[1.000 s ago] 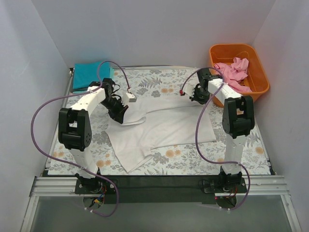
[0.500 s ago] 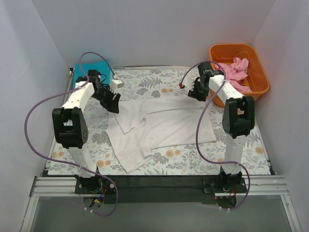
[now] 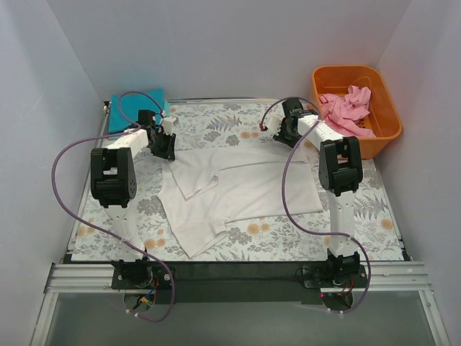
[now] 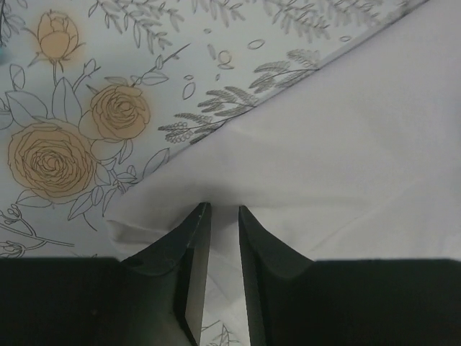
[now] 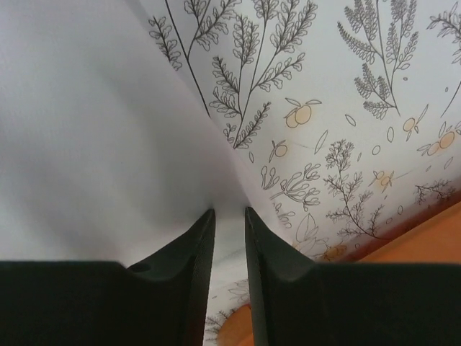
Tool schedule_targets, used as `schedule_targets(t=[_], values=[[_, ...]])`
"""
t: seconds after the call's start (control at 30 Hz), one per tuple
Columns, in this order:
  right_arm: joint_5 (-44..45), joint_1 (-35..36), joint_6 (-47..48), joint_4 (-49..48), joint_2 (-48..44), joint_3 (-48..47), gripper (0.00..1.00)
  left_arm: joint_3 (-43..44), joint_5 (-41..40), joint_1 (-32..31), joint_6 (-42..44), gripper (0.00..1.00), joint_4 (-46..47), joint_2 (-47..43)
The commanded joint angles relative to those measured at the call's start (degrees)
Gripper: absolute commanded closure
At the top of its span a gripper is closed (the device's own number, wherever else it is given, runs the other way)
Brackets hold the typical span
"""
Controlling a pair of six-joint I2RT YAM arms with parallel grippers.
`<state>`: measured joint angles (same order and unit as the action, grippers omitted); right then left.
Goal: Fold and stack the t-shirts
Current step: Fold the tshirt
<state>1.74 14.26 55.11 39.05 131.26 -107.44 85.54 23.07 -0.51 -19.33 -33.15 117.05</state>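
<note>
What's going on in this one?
Two arms are working on a white t-shirt, partly folded on the table. The left claw sits at its far-left corner and the right claw at its far-right corner, jaws nearly closed over the cloth edge; whether they grip is unclear. A folded teal t-shirt lies at the far left, and a pink t-shirt is heaped in the orange tub.

The left arm (image 3: pixel 128 143) and right arm (image 3: pixel 320 133) are stretching forward, left tool (image 4: pixel 222 209) and right tool (image 5: pixel 229 211) dipping low, fingers sitting a narrow slit apart. Clamping or not, hard to say.
</note>
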Motion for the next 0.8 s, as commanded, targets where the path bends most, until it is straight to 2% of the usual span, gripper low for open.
schedule_targets(t=[0.0, 0.17, 0.27, 0.3, 0.33, 0.37, 0.4, 0.47, 0.5, 0.57, 0.6, 0.77], values=[[5.9, -0.29, -1.5, -4.84, 0.23, 7.66, 0.71, -1.25, -8.56, 0.42, -1.24, 0.78, 4.75, 2.82], [7.14, -0.29, -4.31, -5.74, -2.85, 11.37, 0.65, 7.79, -9.01, 0.42, 0.17, 0.79, 4.5, 10.9], [9.06, -0.29, -5.8, -7.05, -1.72, 8.4, 0.62, 15.87, -7.78, 0.43, 0.17, 0.78, 2.12, 14.77], [8.64, -0.29, -6.33, -6.97, -0.93, 5.6, 0.57, 16.93, -5.95, 0.34, 0.52, 0.74, 1.34, 14.87], [5.33, 0.67, -7.29, -6.01, -4.84, 4.01, 0.4, 19.03, 2.51, 0.42, 1.48, 0.6, -3.46, 10.08], [2.86, 1.2, -7.39, -4.96, -8.53, 5.03, 0.34, 19.31, 5.2, 0.43, 1.75, 0.55, -6.46, 8.56], [0.48, 1.64, -7.65, -3.73, -13.09, 5.92, 0.29, 18.62, 9.23, 0.43, 2.45, 0.49, -9.19, 4.45], [-3.3, 2.26, -7.39, -1.27, -22.67, 11.69, 0.22, 12.24, 13.82, 0.43, 3.59, 0.46, -10.0, -5.65], [-3.32, 2.26, -7.47, -1.25, -24.98, 13.2, 0.22, 12.2, 14.45, 0.43, 4.91, 0.45, -10.53, -8.66], [-6.47, 2.26, -6.86, 2.43, -29.2, 18.54, 0.21, 5.54, 14.98, 0.43, 7.45, 0.44, -11.67, -13.32], [-7.18, 2.35, -6.77, 3.22, -33.4, 20.58, 0.21, 3.34, 16.03, 2.25, 11.9, 0.44, -13.94, -17.87], [-11.14, 3.84, -6.77, 6.92, -44.23, 35.61, 0.38, -16.14, 14.9, 3.15, 24.41, 0.47, -18.88, -29.32]])
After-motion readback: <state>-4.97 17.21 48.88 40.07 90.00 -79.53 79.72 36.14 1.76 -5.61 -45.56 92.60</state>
